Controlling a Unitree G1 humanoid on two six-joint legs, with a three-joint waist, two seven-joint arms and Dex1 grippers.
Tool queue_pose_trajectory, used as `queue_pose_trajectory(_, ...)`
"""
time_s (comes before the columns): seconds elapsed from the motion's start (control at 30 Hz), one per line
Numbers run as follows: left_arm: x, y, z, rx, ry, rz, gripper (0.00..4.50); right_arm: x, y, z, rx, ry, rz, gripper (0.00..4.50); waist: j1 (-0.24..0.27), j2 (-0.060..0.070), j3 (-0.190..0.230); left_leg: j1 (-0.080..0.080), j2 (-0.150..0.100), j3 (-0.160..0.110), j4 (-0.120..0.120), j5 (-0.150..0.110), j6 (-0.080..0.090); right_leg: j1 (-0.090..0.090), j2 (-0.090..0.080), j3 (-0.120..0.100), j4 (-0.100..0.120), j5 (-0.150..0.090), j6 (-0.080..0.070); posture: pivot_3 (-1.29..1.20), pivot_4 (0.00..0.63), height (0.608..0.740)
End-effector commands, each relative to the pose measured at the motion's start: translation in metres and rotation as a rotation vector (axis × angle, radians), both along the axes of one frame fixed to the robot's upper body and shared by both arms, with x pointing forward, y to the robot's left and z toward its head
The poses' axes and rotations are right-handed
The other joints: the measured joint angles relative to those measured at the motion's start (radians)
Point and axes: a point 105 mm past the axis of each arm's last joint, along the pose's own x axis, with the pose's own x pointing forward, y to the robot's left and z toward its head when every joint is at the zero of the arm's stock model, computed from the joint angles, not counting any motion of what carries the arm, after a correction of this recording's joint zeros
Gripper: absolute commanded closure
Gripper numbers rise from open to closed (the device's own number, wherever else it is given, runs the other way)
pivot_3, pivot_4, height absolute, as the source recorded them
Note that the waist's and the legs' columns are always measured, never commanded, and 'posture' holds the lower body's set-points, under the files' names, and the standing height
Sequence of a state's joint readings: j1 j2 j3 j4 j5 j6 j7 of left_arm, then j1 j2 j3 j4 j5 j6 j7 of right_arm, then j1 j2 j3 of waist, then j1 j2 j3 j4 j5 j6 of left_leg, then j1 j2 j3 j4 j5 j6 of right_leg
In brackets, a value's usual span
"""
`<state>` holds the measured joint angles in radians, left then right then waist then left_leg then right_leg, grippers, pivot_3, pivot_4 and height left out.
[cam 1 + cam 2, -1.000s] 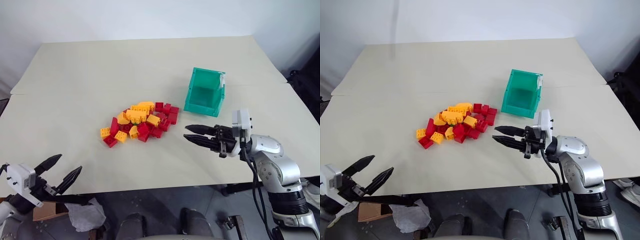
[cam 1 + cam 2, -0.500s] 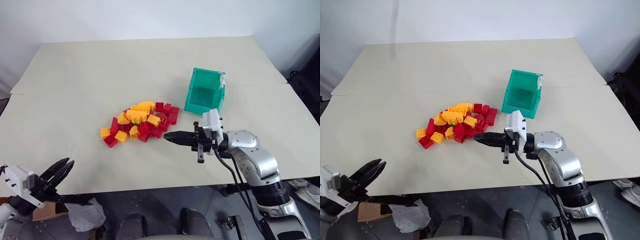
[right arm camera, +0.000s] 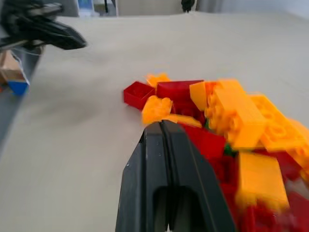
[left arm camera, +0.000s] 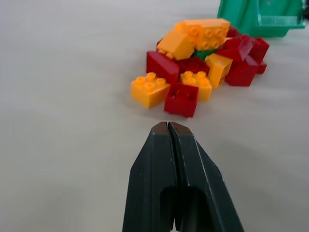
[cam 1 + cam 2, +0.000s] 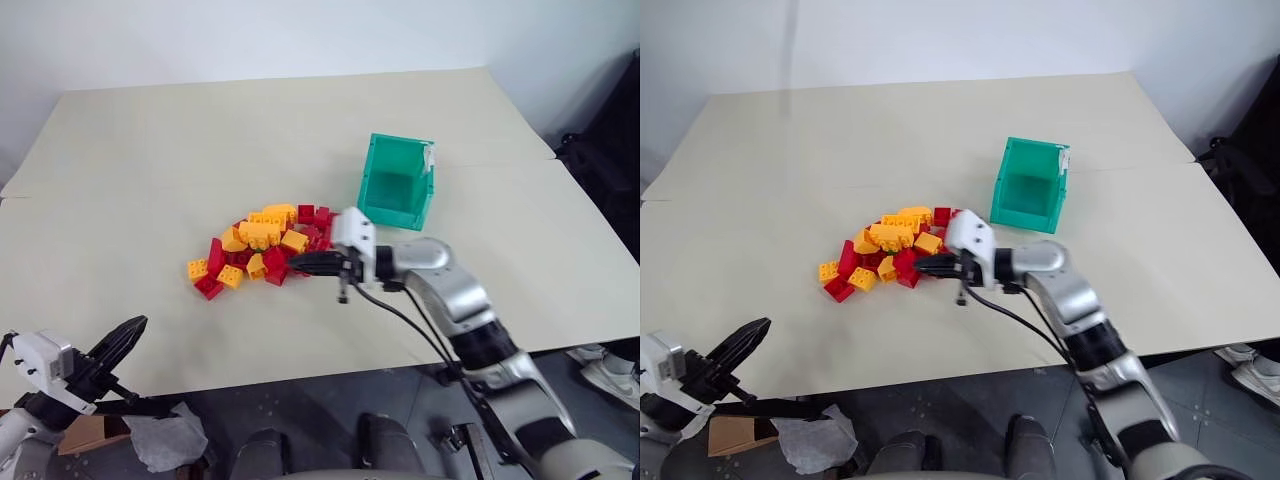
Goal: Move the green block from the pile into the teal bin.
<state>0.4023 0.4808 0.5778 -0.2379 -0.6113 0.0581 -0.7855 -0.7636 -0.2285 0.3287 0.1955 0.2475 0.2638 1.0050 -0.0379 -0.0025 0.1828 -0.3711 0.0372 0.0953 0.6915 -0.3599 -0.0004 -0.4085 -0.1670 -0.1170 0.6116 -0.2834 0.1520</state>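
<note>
Green block [image 4: 204,53] mostly buried in pile [image 5: 262,250], orientation unclear; teal bin [image 5: 396,182] at 2 o'clock, interior bare; both claws pressed together.

I can't read any text, brand or number here. The teal bin [image 5: 396,187] carries a small white tag [image 5: 429,156] at one corner (too small to show any print), and the bricks in the pile [image 5: 262,248] show studs, no lettering.

Silver-grey right arm [image 5: 450,300] with black cable, white wrist block and tapered black fingers [image 5: 310,264]
</note>
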Motion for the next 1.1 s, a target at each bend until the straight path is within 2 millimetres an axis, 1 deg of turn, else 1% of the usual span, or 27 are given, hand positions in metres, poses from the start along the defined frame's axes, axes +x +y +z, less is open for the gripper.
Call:
queue_pose_trajectory(0.03, 0.000, -0.009, 0.006, 0.015, 0.000, -0.032, 4.11, 0.017, 0.023, 0.005, -0.022, -0.023, -0.029, 4.50, -0.001, 0.000, 0.000, 0.000, 0.000, 0.000, 0.000, 0.000, 0.000, 0.000, 0.000, 0.000, 0.000, 0.000, 0.000, 0.00, 0.150, 0.740)
queue_pose_trajectory(0.07, 0.000, -0.012, 0.005, 0.014, 0.006, -0.044, 3.94, 0.023, 0.032, 0.008, -0.027, -0.026, -0.038, 4.50, -0.003, 0.000, 0.000, 0.000, 0.000, 0.000, 0.000, 0.000, 0.000, -0.001, 0.000, 0.000, 0.001, 0.000, 0.000, 0.00, 0.150, 0.740)
queue_pose_trajectory(0.1, 0.000, -0.013, 0.005, 0.011, 0.010, -0.048, 3.65, 0.027, 0.041, 0.010, -0.031, -0.026, -0.042, 4.50, -0.005, 0.000, 0.000, -0.001, 0.000, 0.000, 0.000, 0.000, 0.000, -0.001, 0.000, 0.000, 0.000, 0.000, 0.000, 0.00, 0.150, 0.740)
queue_pose_trajectory(0.2, -0.003, -0.014, 0.004, 0.013, 0.006, -0.046, 2.66, 0.036, 0.056, 0.013, -0.056, -0.026, -0.057, 4.50, -0.010, 0.000, 0.000, -0.001, 0.000, 0.000, 0.000, 0.000, 0.000, -0.001, 0.000, 0.000, 0.001, 0.000, -0.001, 0.00, 0.150, 0.740)
queue_pose_trajectory(0.3, -0.004, -0.018, 0.008, 0.027, -0.023, -0.055, 1.76, 0.047, 0.063, 0.011, -0.096, -0.039, -0.103, 4.50, -0.017, 0.000, 0.000, -0.001, 0.001, 0.000, 0.000, 0.000, -0.001, -0.001, 0.000, 0.000, 0.001, 0.000, -0.001, 0.00, 0.150, 0.740)
queue_pose_trajectory(0.4, -0.001, -0.025, 0.015, 0.017, -0.050, -0.085, 0.80, 0.061, 0.064, 0.009, -0.132, -0.074, -0.180, 4.50, -0.021, 0.000, 0.000, -0.001, 0.001, 0.000, 0.000, -0.001, -0.001, -0.001, 0.000, 0.000, 0.001, 0.000, -0.001, 0.00, 0.150, 0.740)
queue_pose_trajectory(0.53, 0.005, -0.043, 0.024, 0.010, -0.078, -0.162, 0.80, 0.081, 0.054, 0.009, -0.159, -0.141, -0.307, 4.50, -0.021, 0.000, 0.000, -0.001, 0.001, 0.000, 0.000, -0.001, -0.001, -0.001, 0.000, 0.000, 0.001, -0.001, -0.001, 0.00, 0.150, 0.740)
queue_pose_trajectory(0.6, 0.009, -0.050, 0.029, 0.004, -0.092, -0.193, 0.80, 0.091, 0.046, 0.014, -0.140, -0.161, -0.377, 4.50, -0.023, 0.000, 0.000, -0.001, 0.001, 0.000, 0.000, -0.001, -0.001, -0.001, 0.000, 0.000, 0.001, -0.001, -0.001, 0.00, 0.150, 0.740)
queue_pose_trajectory(0.67, 0.012, -0.055, 0.032, 0.003, -0.103, -0.210, 0.80, 0.095, 0.043, 0.017, -0.128, -0.171, -0.396, 4.50, -0.025, 0.000, 0.000, -0.001, 0.001, 0.000, -0.001, -0.001, -0.001, -0.001, 0.000, 0.000, 0.001, -0.001, -0.001, 0.00, 0.150, 0.740)
queue_pose_trajectory(0.73, 0.014, -0.057, 0.033, 0.003, -0.104, -0.219, 0.80, 0.092, 0.044, 0.018, -0.109, -0.160, -0.366, 4.50, -0.028, 0.000, 0.000, -0.001, 0.001, 0.000, -0.001, -0.001, -0.002, -0.001, 0.000, 0.000, 0.001, -0.001, -0.001, 0.00, 0.150, 0.740)
queue_pose_trajectory(0.83, 0.016, -0.056, 0.032, 0.002, -0.099, -0.220, 0.80, 0.083, 0.049, 0.018, -0.095, -0.155, -0.284, 4.50, -0.042, 0.000, 0.000, -0.001, 0.001, 0.000, -0.002, -0.001, -0.002, -0.001, 0.000, -0.001, 0.001, -0.001, -0.001, 0.00, 0.150, 0.740)
queue_pose_trajectory(0.9, 0.016, -0.054, 0.029, 0.005, -0.085, -0.219, 0.80, 0.070, 0.053, 0.014, -0.084, -0.147, -0.180, 4.50, -0.048, 0.000, 0.000, 0.000, 0.001, 0.000, -0.003, 0.000, -0.002, -0.001, 0.001, -0.001, 0.001, -0.001, -0.001, 0.00, 0.150, 0.740)
queue_pose_trajectory(1.0, 0.017, -0.048, 0.025, 0.010, -0.066, -0.206, 0.80, 0.047, 0.050, -0.007, -0.131, -0.085, -0.024, 4.50, -0.047, 0.000, 0.000, 0.001, 0.001, 0.000, -0.004, 0.000, -0.002, -0.001, 0.001, -0.001, 0.000, -0.001, -0.001, 0.00, 0.150, 0.740)
queue_pose_trajectory(1.1, 0.018, -0.043, 0.025, -0.001, -0.064, -0.186, 0.80, 0.030, 0.039, -0.030, -0.209, -0.041, 0.045, 4.50, -0.044, 0.000, 0.000, 0.000, 0.001, -0.001, -0.005, 0.000, -0.002, -0.001, 0.001, -0.001, 0.000, -0.001, -0.001, 0.00, 0.150, 0.740)
